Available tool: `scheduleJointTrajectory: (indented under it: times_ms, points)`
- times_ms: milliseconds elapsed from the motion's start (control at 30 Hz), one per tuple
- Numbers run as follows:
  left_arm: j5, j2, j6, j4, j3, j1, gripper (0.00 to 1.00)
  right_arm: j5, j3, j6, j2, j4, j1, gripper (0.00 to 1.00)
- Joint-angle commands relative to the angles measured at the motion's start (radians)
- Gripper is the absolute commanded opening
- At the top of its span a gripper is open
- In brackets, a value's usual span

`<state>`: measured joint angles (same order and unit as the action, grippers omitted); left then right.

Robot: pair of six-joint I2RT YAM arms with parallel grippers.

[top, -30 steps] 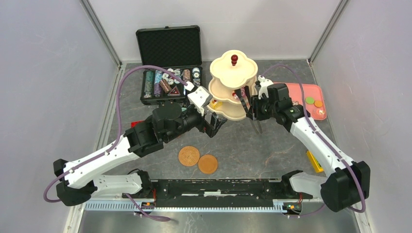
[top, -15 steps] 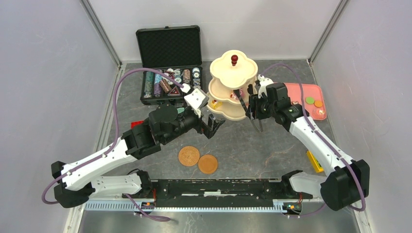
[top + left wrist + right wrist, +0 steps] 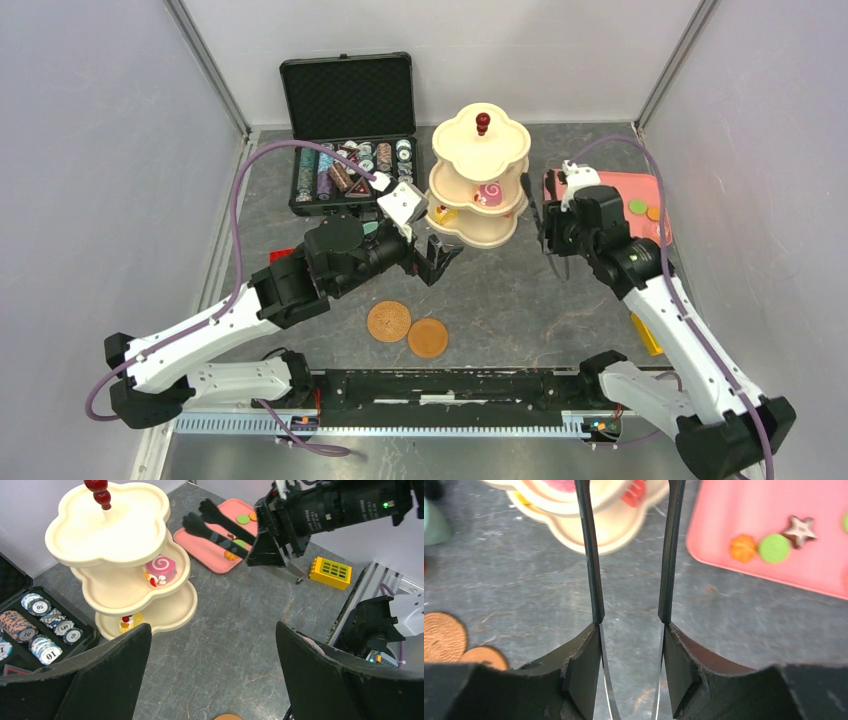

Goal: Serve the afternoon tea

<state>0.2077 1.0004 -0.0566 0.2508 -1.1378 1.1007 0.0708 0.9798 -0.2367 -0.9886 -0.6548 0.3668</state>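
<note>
We are seeing the stand [image 3: 478, 152] upright, long axis vertical, red knob [image 3: 482, 123] pointing up; our left gripper [image 3: 212, 630] is gaping, empty, and our right gripper [image 3: 555, 262] holds a pair of tongs.

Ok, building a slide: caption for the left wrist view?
Pink swirl pastry on the stand's middle tier; right pincer holding tongs near the pink tray.

A black case [image 3: 348, 100] stands open, off to the left of the left gripper [image 3: 212, 630]. Striped chips [image 3: 350, 165] sit in rows inside it. A pink tray [image 3: 744, 515] lies just right of the right gripper [image 3: 631, 555]. A yellow block [image 3: 330, 572] lies in front of that gripper, to the right, near the table's edge.
</note>
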Motion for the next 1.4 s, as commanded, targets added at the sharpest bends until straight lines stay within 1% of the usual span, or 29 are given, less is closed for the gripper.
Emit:
scheduleJointTrajectory:
  times_ms: [0,67,200,333,400,500,533,600,633,733,833,900,1000,1167,1367]
  points:
    - [-0.010,-0.023,0.028,-0.051,0.001,-0.002,1.00,0.243,-0.003,0.025,0.061,-0.121,-0.015,0.50]
    - [-0.010,-0.022,0.029,-0.052,0.002,-0.001,1.00,0.279,0.002,0.039,0.057,-0.134,-0.048,0.50]
    - [-0.009,-0.024,0.030,-0.060,0.010,0.000,1.00,0.234,0.020,0.059,0.027,-0.109,-0.134,0.49]
    - [-0.005,-0.018,0.031,-0.064,0.014,0.002,1.00,0.201,0.054,0.111,-0.064,-0.113,-0.255,0.48]
    - [-0.009,-0.016,0.032,-0.067,0.018,0.004,1.00,0.188,0.073,0.129,-0.116,-0.141,-0.304,0.48]
    - [0.002,-0.011,0.035,-0.070,0.021,0.007,1.00,0.230,0.089,0.153,-0.178,-0.179,-0.360,0.48]
    - [0.001,-0.010,0.034,-0.072,0.021,0.008,1.00,0.232,0.081,0.165,-0.189,-0.170,-0.430,0.48]
    - [0.001,-0.007,0.032,-0.078,0.024,0.011,1.00,0.175,0.075,0.184,-0.209,-0.147,-0.541,0.48]
    - [0.001,-0.004,0.033,-0.080,0.026,0.016,1.00,0.156,0.078,0.184,-0.219,-0.137,-0.577,0.48]
    - [0.036,0.004,0.054,-0.086,0.034,0.053,1.00,0.177,0.075,0.165,-0.249,-0.101,-0.632,0.48]
    - [0.070,0.002,0.091,-0.094,0.042,0.088,1.00,0.163,0.060,0.144,-0.260,-0.052,-0.698,0.50]
    - [0.087,0.000,0.099,-0.099,0.046,0.104,1.00,0.156,0.040,0.136,-0.261,-0.011,-0.720,0.52]
    - [0.099,-0.012,0.106,-0.100,0.047,0.120,1.00,0.147,0.035,0.128,-0.289,0.005,-0.730,0.54]
    - [0.103,-0.012,0.097,-0.110,0.053,0.131,1.00,0.194,-0.016,0.123,-0.291,0.048,-0.746,0.55]
    - [0.099,0.059,0.080,-0.027,-0.040,0.132,1.00,0.095,-0.025,0.103,-0.332,0.080,-0.792,0.56]
